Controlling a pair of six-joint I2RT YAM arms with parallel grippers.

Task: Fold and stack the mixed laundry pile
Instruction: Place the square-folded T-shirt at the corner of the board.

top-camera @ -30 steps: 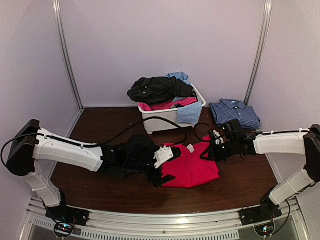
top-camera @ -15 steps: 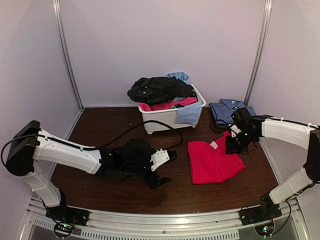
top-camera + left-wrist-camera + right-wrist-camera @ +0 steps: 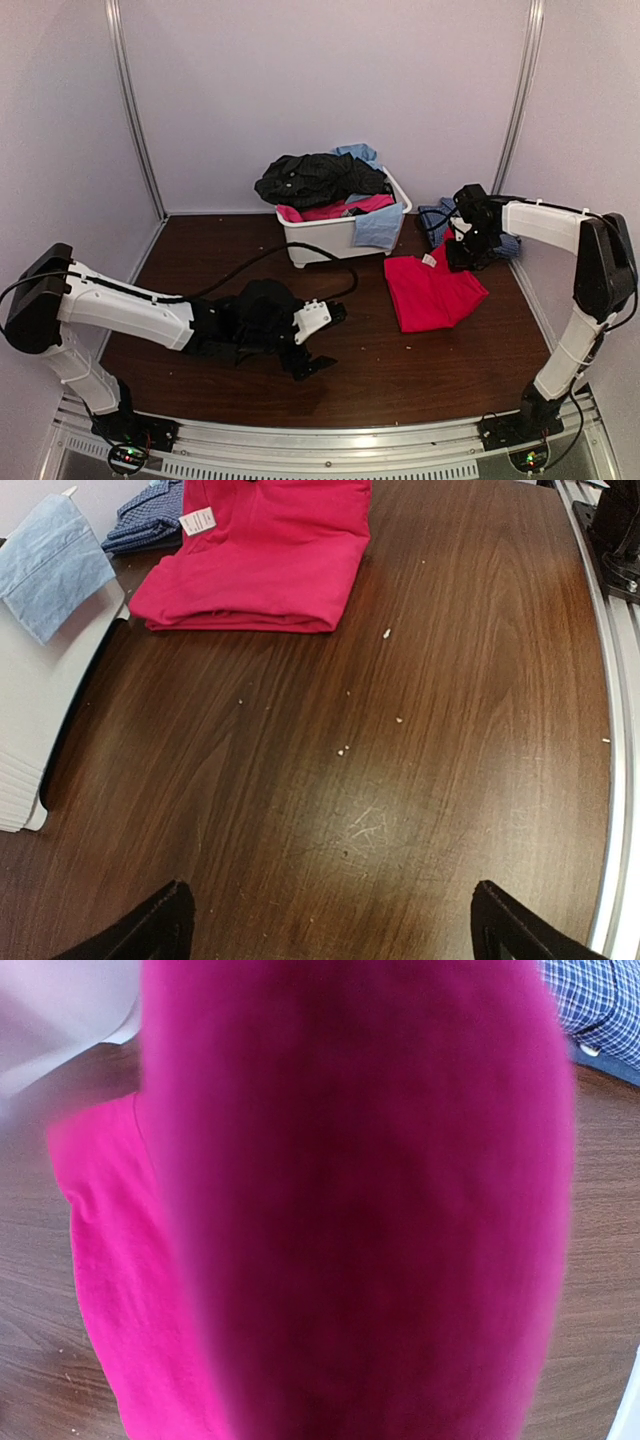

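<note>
Two arms, one busy — right jaws, shut on the far edge of the pink shirt (image 3: 432,292), should lift it off the bench (image 3: 400,370) and lay it square on the checked shirt (image 3: 595,1000) alongside — left jaws gape empty.

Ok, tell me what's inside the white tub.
A black garment heaped on top, pink-red cloth under it, light blue cloth over the front rim of the tub. Anything deeper is covered.

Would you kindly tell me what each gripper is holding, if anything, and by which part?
The right gripper is shut on the folded pink-red cloth garment, at its far right corner; the left gripper holds nothing.
</note>
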